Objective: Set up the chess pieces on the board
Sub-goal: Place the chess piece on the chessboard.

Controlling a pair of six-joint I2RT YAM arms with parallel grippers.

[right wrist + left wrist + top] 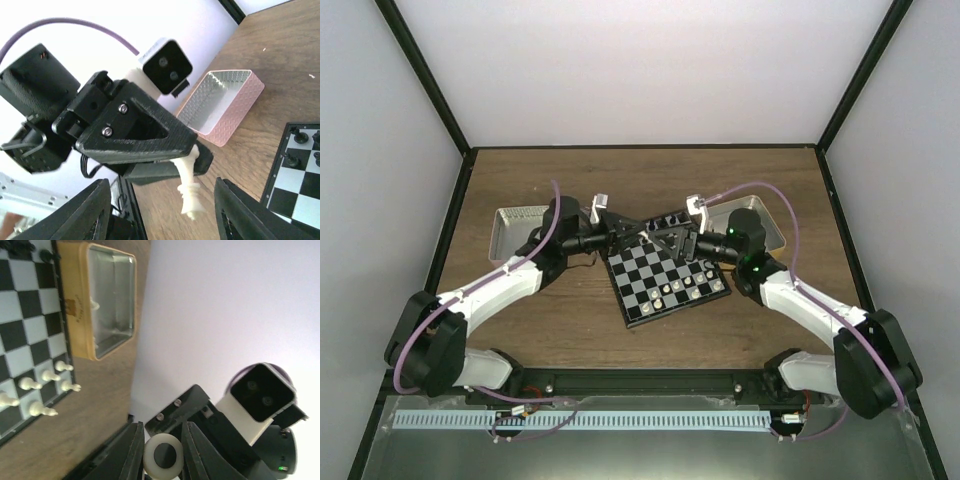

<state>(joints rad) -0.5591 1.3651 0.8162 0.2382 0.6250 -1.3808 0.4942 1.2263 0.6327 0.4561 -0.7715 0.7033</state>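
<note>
The chessboard (650, 285) lies tilted at the table's middle. Several cream-white pieces (682, 288) stand on its near right rows and also show in the left wrist view (42, 385). Black pieces (670, 220) stand along its far edge. My left gripper (622, 232) hovers over the board's far corner, shut on a cream-white piece (162, 456) that I see base-on. In the right wrist view this piece (190, 192) hangs from the left gripper's fingers (150, 135). My right gripper (670, 240) faces it, open wide (162, 200), with the piece between its fingers and untouched.
A pink tray (220, 107) stands left of the board (515, 228). An orange-tan tray (80, 315) stands right of the board (765, 222), with a white piece or two inside it (95, 305). The enclosure walls rise behind the table.
</note>
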